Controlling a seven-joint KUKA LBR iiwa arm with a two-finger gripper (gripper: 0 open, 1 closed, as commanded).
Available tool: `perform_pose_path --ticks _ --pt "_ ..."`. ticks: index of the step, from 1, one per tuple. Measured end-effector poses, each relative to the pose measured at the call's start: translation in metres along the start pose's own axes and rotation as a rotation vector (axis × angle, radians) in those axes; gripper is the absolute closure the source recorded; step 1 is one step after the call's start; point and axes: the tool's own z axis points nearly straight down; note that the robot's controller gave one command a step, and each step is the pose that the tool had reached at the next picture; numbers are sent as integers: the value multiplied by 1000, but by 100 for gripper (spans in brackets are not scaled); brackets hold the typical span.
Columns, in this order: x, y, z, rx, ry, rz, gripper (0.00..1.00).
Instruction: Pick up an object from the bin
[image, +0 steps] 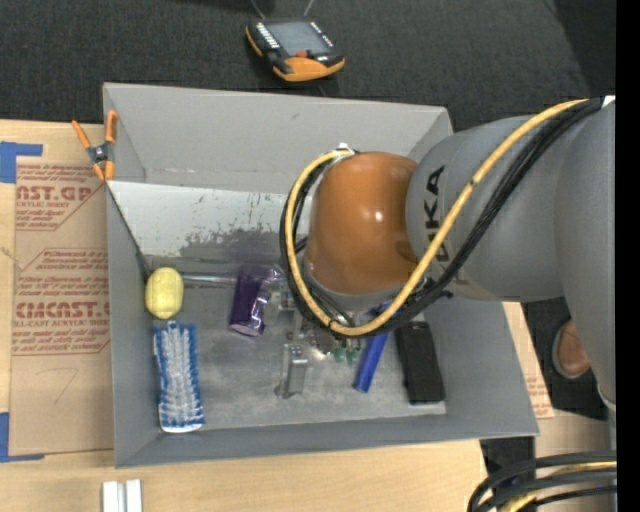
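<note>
Reaching in from the right, the grey KUKA arm (520, 220) covers the right part of the grey metal bin (250, 130). Its orange wrist cover (360, 225), looped by a yellow cable (292, 215), hangs above the gripper (293, 372) and blocks the view of the bin floor beneath it.

All positions below are given from the gripper. It stands low over bare floor near the front wall, between two candidate things. Whether it is apart or together cannot be told.

- Far left: a clear-bristled brush with blue ends (178, 378), lying along the left wall.
- Right, well apart: a black rectangular block (420, 363).
- Up and just left: a purple packet-like object (248, 300), near the gripper.
- Just right: a blue marker (370, 362), tilted, with its upper end under the wrist.
- Far up-left: a yellow lemon-shaped object (165, 292), just beside the brush's upper end.
</note>
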Motion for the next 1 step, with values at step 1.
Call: perform_pose_path --ticks 1 --pt "0 0 0 0 0 0 0"
